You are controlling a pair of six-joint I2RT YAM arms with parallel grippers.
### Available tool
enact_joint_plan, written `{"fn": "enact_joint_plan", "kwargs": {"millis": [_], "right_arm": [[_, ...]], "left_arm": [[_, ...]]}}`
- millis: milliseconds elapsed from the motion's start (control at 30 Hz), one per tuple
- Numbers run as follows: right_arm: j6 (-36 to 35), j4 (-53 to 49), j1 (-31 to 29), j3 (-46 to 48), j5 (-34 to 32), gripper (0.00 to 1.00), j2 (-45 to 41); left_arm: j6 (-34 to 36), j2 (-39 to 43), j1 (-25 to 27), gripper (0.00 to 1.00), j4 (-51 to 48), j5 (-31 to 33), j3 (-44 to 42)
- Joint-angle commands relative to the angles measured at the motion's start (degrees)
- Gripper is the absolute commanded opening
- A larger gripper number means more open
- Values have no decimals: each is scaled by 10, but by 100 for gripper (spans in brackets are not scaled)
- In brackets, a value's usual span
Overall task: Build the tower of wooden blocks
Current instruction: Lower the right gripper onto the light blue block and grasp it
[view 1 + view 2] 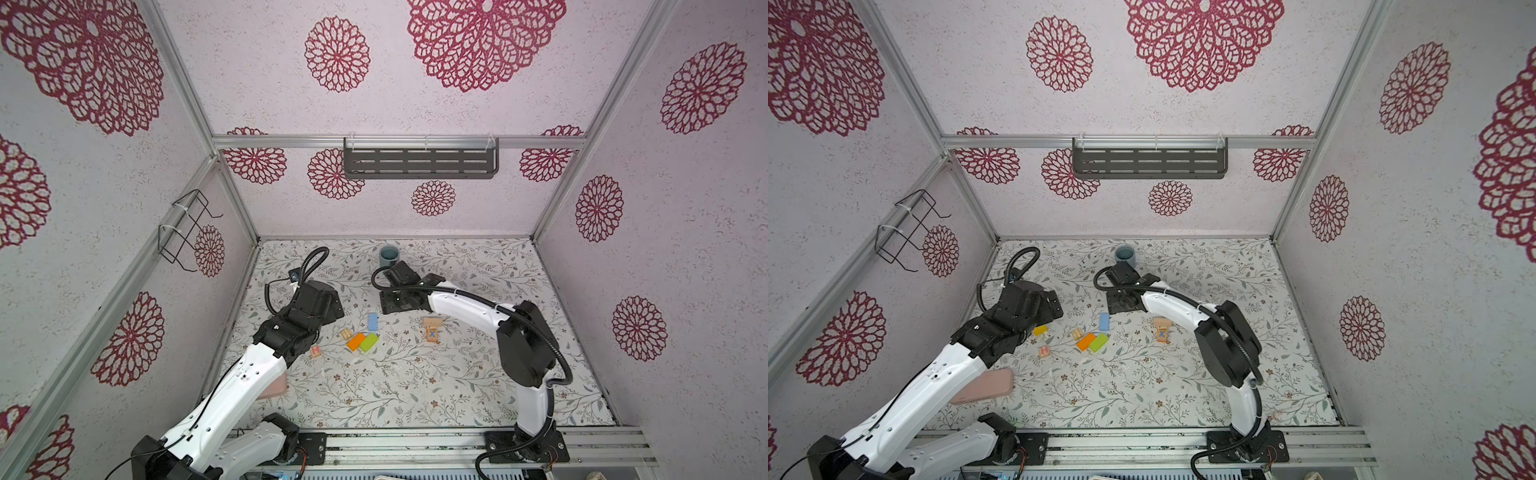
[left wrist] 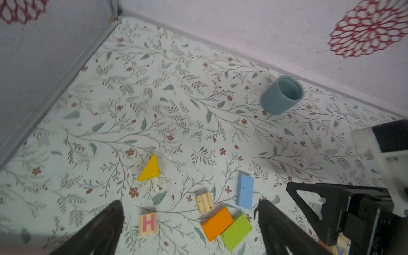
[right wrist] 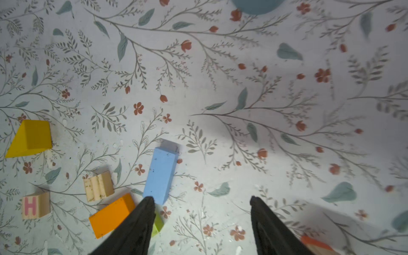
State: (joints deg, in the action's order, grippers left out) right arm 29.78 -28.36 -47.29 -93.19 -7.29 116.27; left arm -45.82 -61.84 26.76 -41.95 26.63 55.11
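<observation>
Some eight wood blocks [image 1: 1086,341], one cup [image 1: 1125,254], one case [image 1: 992,384].

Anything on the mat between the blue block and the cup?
No, bare mat only: the left wrist view shows nothing lying between the blue block and the cup. In both top views the right arm covers part of that stretch.
</observation>
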Motion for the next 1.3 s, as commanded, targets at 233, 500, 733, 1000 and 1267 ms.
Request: {"fn": "enact_joint_plan", "kwargs": {"millis": [233,500,733,1000,1267], "right_arm": [[47,-54,-57,-129,-64,67,112],[54,-64,-59,-128,-60,61,130],[72,-55,-69,-109,-56,55,133],[85,-38,-77,-92,-44,49,135],[76,-54,-79,-103,-50,40,143]], "left_arm": [[-136,190,-11,97,80,-46,-165],[-130,134,-14,97,101,-44,-184],[-134,129,-22,97,131,-46,-203],[-130,139,-32,97,123,-44,-197],[-135,145,-36,97,117,-58,-208]]}}
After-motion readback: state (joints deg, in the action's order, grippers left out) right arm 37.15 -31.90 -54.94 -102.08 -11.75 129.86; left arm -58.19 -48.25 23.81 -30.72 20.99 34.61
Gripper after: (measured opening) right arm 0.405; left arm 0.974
